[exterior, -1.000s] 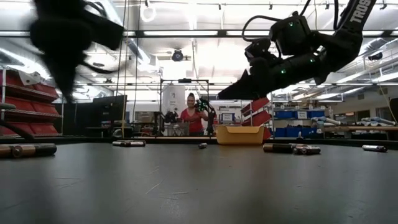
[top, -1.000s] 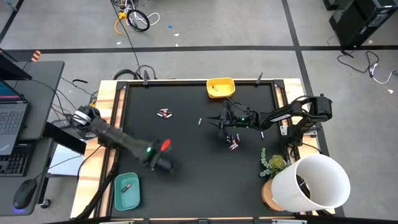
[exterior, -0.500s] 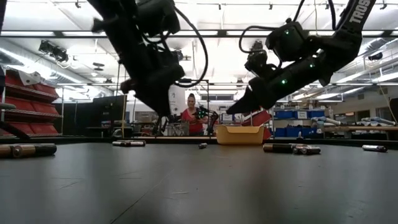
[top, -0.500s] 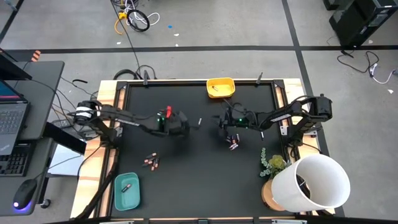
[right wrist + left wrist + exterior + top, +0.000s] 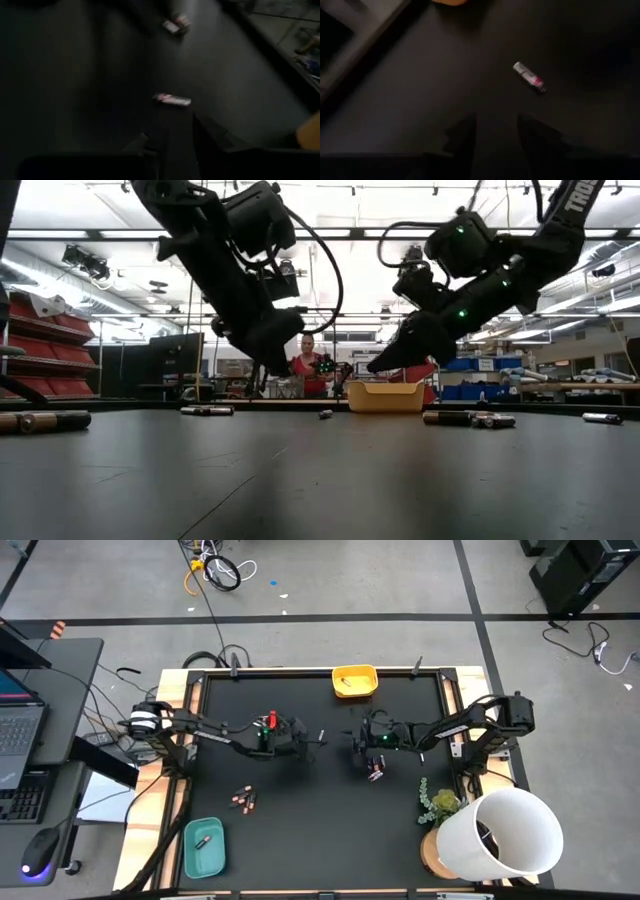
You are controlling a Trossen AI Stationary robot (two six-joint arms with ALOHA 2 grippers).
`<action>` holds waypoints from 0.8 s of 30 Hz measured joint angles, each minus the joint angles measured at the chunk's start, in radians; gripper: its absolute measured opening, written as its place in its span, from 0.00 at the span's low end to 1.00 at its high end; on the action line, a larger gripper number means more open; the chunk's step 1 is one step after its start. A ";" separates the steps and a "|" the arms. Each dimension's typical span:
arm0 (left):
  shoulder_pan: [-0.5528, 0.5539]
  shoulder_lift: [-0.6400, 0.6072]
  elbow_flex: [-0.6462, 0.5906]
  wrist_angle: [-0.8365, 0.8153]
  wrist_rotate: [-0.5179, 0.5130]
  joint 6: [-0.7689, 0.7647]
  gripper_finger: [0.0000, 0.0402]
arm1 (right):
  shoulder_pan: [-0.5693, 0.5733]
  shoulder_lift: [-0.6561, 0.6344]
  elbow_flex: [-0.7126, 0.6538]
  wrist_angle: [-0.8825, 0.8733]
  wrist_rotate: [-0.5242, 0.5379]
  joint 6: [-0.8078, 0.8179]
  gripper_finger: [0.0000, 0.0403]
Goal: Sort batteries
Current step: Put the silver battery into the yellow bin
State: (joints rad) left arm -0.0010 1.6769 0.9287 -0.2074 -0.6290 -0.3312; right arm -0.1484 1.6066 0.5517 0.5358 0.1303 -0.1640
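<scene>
A single silvery battery with a red end [image 5: 321, 735] lies on the black mat near the table's middle. My left gripper [image 5: 305, 737] hovers just left of it, and my right gripper [image 5: 355, 740] hovers a little to its right. Both are open, above the mat and slanting down. The left wrist view shows this battery [image 5: 529, 77] ahead of the left gripper [image 5: 495, 135]. In the right wrist view it [image 5: 172, 100] lies ahead of the right gripper [image 5: 172, 137]. More batteries lie in a cluster [image 5: 375, 768] near the right gripper and another [image 5: 243, 800] at the near left.
A yellow tray [image 5: 354, 680] sits at the far edge with a battery in it. A teal tray [image 5: 203, 845] at the near left corner holds one battery. A white bucket [image 5: 510, 830] and a small plant [image 5: 440, 802] stand at the near right. A person [image 5: 308, 370] is in the room behind.
My left arm has swung from the near left of the mat toward the table's middle and sunk a little, uncovering the near-left batteries and covering those at centre left. My right gripper has tipped its fingers further down, staying in place.
</scene>
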 joint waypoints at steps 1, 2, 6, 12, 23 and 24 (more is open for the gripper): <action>-0.013 0.005 0.000 0.006 -0.026 0.013 0.38 | 0.008 0.000 0.029 -0.065 0.000 -0.015 0.20; -0.023 0.007 -0.001 0.009 -0.041 0.015 0.37 | 0.014 0.003 0.064 -0.140 0.000 -0.023 0.21; -0.070 0.002 -0.075 0.167 -0.060 0.045 0.34 | 0.031 0.013 0.181 -0.346 0.000 -0.093 0.23; -0.144 -0.054 -0.274 0.372 -0.075 -0.029 0.30 | -0.011 0.038 0.303 -0.432 -0.078 -0.164 0.24; -0.225 -0.236 -0.441 0.491 -0.186 -0.066 0.29 | -0.042 0.284 0.632 -0.760 -0.088 -0.366 0.25; -0.232 -0.246 -0.444 0.491 -0.188 -0.066 0.29 | -0.044 0.297 0.653 -0.778 -0.079 -0.397 0.25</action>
State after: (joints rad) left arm -0.2328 1.4306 0.4847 0.2834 -0.8173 -0.3973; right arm -0.1922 1.9038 1.2051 -0.2418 0.0511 -0.5609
